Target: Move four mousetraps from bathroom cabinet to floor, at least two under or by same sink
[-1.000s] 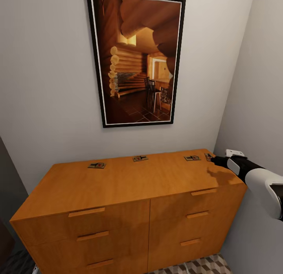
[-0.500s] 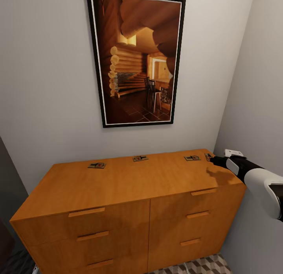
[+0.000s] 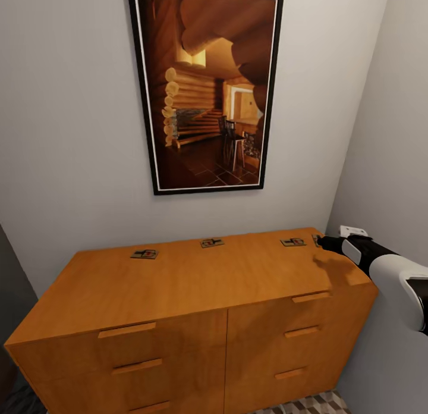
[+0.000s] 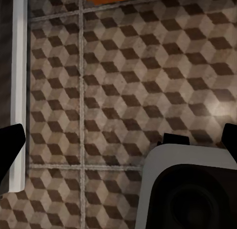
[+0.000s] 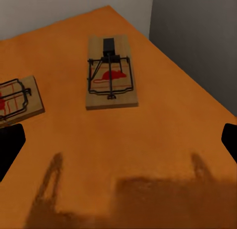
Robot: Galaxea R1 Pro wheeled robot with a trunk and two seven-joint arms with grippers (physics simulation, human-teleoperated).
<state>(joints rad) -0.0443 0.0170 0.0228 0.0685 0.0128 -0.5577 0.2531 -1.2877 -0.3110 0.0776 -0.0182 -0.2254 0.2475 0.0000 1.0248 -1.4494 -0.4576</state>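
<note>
Four mousetraps lie in a row along the back of the cabinet top: one at the left, one in the middle, one toward the right, and one at the far right corner. My right gripper hovers low at that corner, open, just short of the far-right mousetrap. In the right wrist view that trap lies ahead of the wide-apart fingers and its neighbour is off to one side. My left gripper hangs open over the bathroom floor, holding nothing.
A framed log-cabin picture hangs above the cabinet. A grey side wall stands close to the cabinet's right end and my right arm. Patterned tiles show below the drawers. A white part of my base shows under the left gripper.
The head camera has shifted a little, so the cabinet sits slightly lower and larger in view. My right gripper has held nearly still by the corner trap.
</note>
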